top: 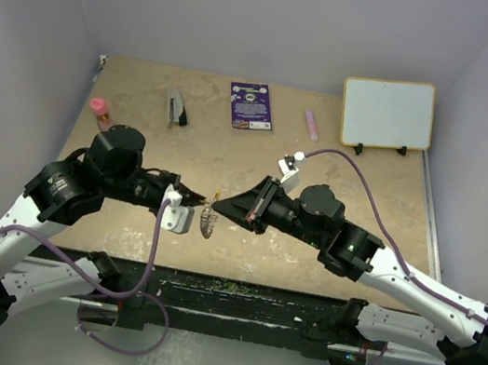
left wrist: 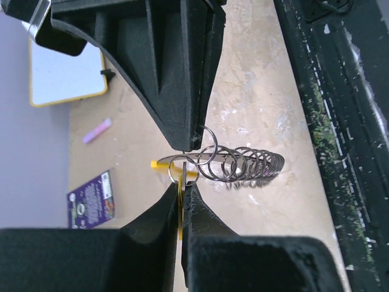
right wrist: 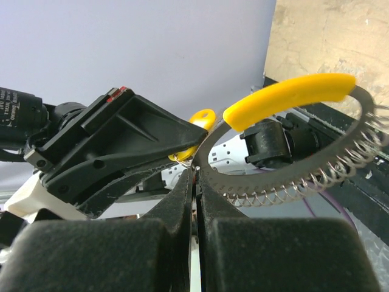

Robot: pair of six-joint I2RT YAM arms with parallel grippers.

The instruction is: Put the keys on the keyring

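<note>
Starting at the left: a small red-capped bottle point(top: 98, 108) and a grey-and-black oblong tool point(top: 177, 107) sit on the table point(top: 124, 218), well away from the action. Neither looks involved in the job.

The left gripper point(top: 195, 200) is raised over the middle of the table, and its fingers are pinched right down on a key point(right wrist: 202, 117). It holds the key by the yellow head, so the head's hole and the small wire ring at it stick out past the fingertips. My guess is that's on purpose: gripping the head leaves the end that has to be threaded free.

Just beside it is the keyring point(top: 209, 218), up in the air between the two arms, not lying on the table. The right wrist view shows it best: a thin silvery loop point(right wrist: 273, 182) with a yellow sleeve on one arc and a row of little wire rings hanging along the bottom.

The right gripper point(top: 227, 206) points straight back at the left one, and the two tips nearly touch. Its jaws are fully closed on one of the loop's little wire rings, and it's holding it upright like a vise so the other arm has something steady to work against. I can't tell whether the key is actually hooked on yet, because the contact spot is too cluttered.

Further right, at the back of the table, are a purple card point(top: 251, 105), a pink stick point(top: 312, 125) and a propped-up whiteboard point(top: 387, 113).
</note>
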